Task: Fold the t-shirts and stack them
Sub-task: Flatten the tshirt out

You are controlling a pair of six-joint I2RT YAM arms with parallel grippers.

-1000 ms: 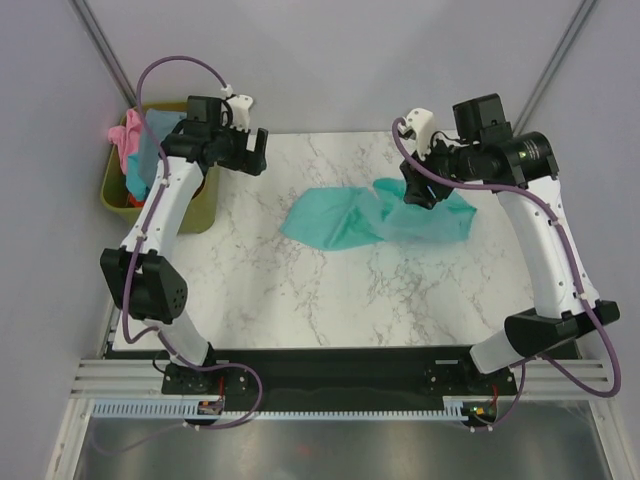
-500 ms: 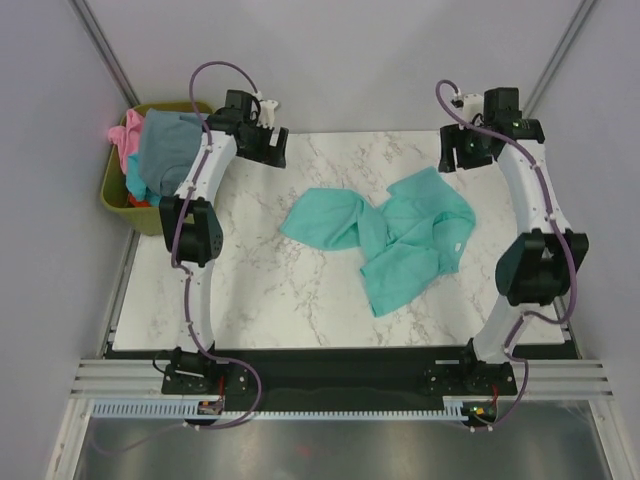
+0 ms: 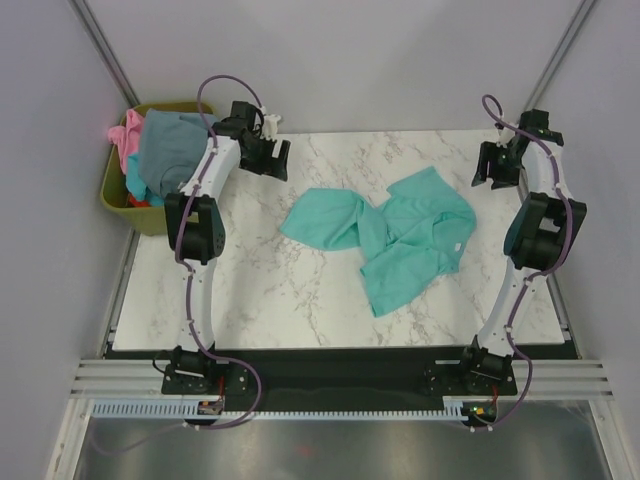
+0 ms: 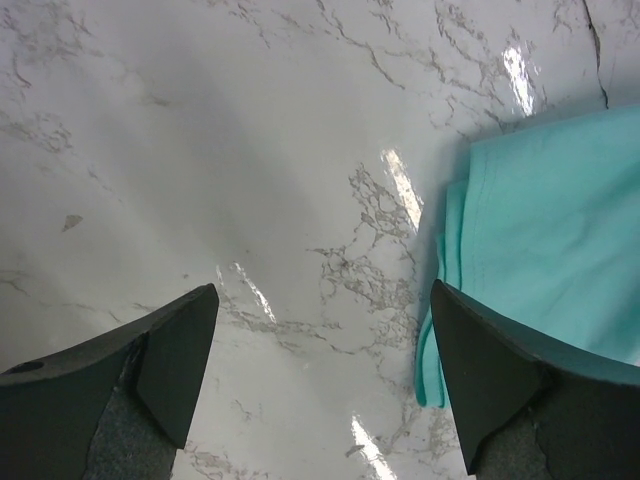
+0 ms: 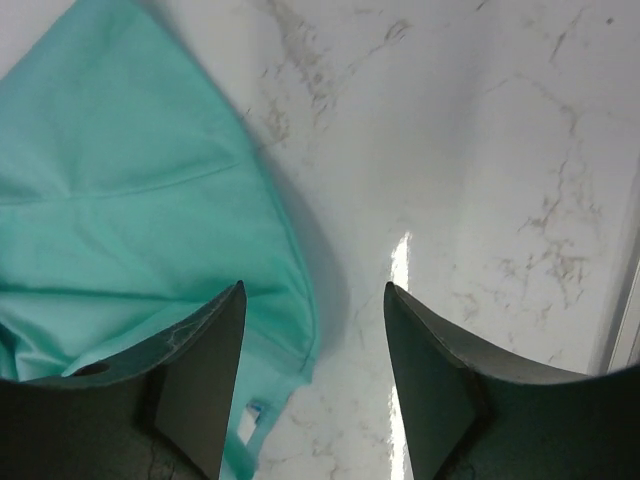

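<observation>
A teal t-shirt [image 3: 390, 235] lies crumpled on the marble tabletop [image 3: 250, 290], right of centre, one part stretching left. My left gripper [image 3: 272, 158] hovers open over bare marble near the far left corner. In the left wrist view it [image 4: 320, 290] is empty, and the teal t-shirt's edge [image 4: 550, 260] lies by its right finger. My right gripper [image 3: 495, 165] hangs open at the far right. In the right wrist view it [image 5: 313, 287] holds nothing, above the teal t-shirt's rim [image 5: 140, 200]. A grey-blue t-shirt [image 3: 168, 150], a pink t-shirt [image 3: 125, 135] and a sliver of a red-orange one [image 3: 140, 200] sit in the bin.
The olive-green bin [image 3: 115, 192] stands off the table's left far corner, beside the left arm. Both arms reach forward along the table's left and right sides. A metal rail runs along the near edge [image 3: 330, 385].
The right gripper has let go of the teal t-shirt, which now lies looser on the table, and has moved back to the far right. The left arm has lowered and shifted slightly right.
</observation>
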